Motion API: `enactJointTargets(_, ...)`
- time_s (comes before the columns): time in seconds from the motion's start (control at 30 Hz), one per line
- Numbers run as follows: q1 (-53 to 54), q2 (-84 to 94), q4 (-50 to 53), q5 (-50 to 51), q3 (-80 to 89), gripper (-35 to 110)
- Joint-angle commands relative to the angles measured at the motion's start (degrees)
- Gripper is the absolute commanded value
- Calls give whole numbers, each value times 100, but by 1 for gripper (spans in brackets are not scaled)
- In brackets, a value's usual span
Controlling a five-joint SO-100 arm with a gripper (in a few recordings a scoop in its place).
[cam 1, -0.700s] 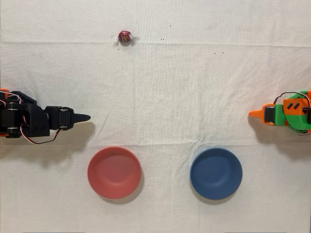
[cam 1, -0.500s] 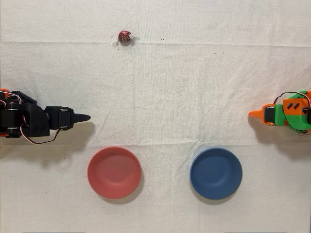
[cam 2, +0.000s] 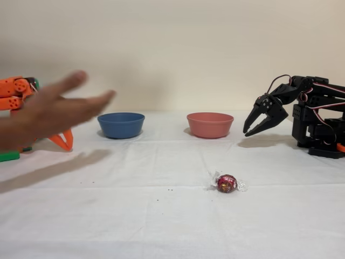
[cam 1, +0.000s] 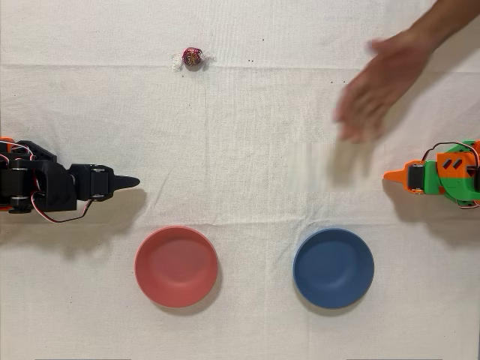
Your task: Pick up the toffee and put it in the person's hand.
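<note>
The toffee (cam 2: 227,183) lies on the surface (cam 2: 161,226), well apart from the pincer (cam 2: 252,128), which hangs shut and empty. Likely light, firm, slippery-wrapped; best pinched across the round middle, not the twisted ends.

You won't find any readable text, label, brand, number or sign in either view. The toffee (cam 2: 227,183) has a patterned wrapper, but its markings are too small for you to make out as letters. The bowls, both arms and the cloth-covered surface (cam 1: 247,150) carry no print you can read.
</note>
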Motion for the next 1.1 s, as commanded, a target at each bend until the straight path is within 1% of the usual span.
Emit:
enactJointTargets(0.0, -18, 404, 88, 26, 299, 0)
enactJointTargets(0.77, -18, 404, 88, 18, 299, 0)
enactJointTargets(0.83, -26, 404, 88, -70, 299, 3)
enactJointTargets(0.9, -70, 404, 88, -70, 308, 0)
enactJointTargets(1.07, -26, 404, 88, 70, 308, 0)
